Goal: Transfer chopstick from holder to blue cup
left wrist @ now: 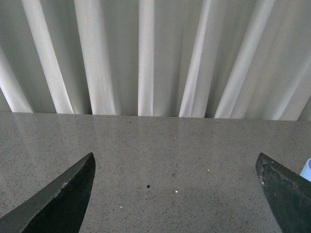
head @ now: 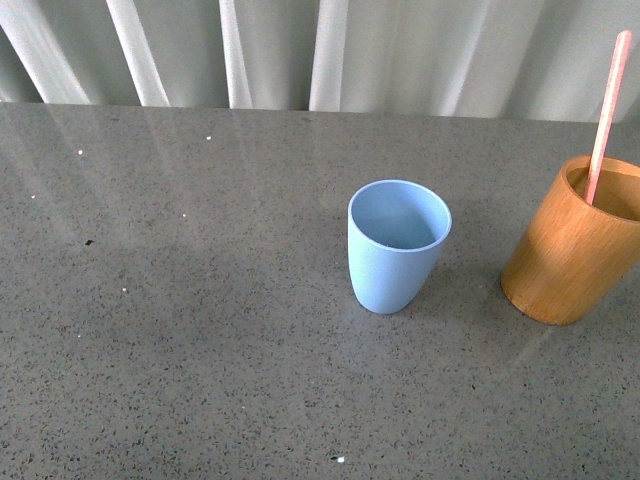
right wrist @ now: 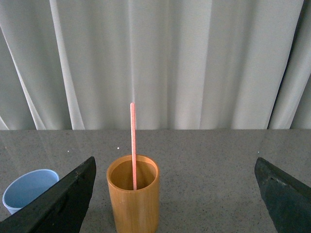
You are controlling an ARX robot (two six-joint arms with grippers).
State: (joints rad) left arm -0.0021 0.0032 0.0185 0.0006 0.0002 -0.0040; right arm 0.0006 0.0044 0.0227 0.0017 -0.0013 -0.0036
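Front view: the chopstick [head: 606,115] stands in the holder [head: 570,245], beside the empty blue cup [head: 397,250]. The left claw [left wrist: 175,194] and right claw [right wrist: 172,199] are spread wide, gripping nothing.

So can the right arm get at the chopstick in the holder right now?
Probably yes. The right gripper is open and faces the chopstick, which stands well above the rim of the holder, with nothing between them.
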